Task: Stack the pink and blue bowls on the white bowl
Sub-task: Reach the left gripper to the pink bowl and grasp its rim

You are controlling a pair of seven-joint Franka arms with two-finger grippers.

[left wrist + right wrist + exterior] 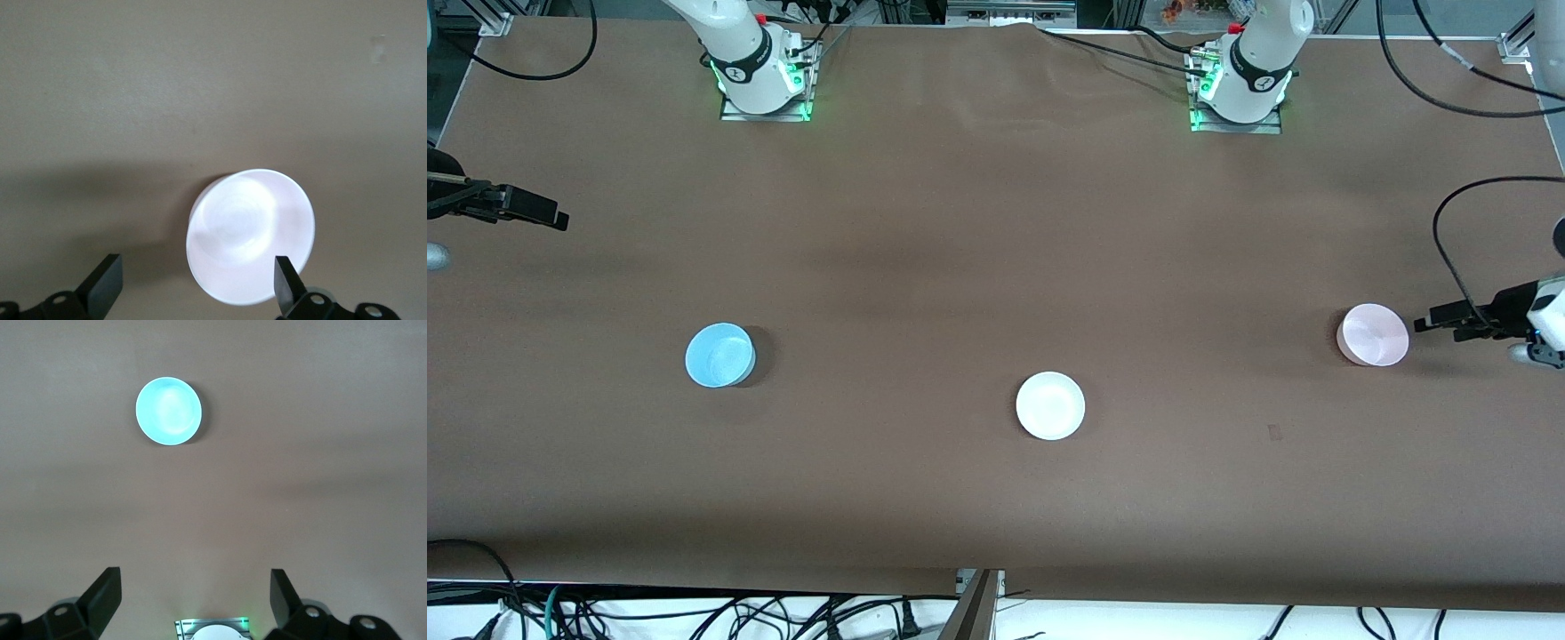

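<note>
L gripper (1427, 322) open, empty, just beside pink bowl (1374, 334) at left arm's table end. R gripper (560, 218) open, empty, well apart from blue bowl (719, 355). White bowl (1050, 405) between them, nearest front cam; nothing stacked.

Even overhead light is falling on the brown table (960, 267), leaving soft shadows beside each bowl. Glare is washing the pink bowl (250, 237) almost white in the left wrist view, and the blue bowl (169, 411) is glowing overexposed in the right. Green lamps are shining at the arm bases.
</note>
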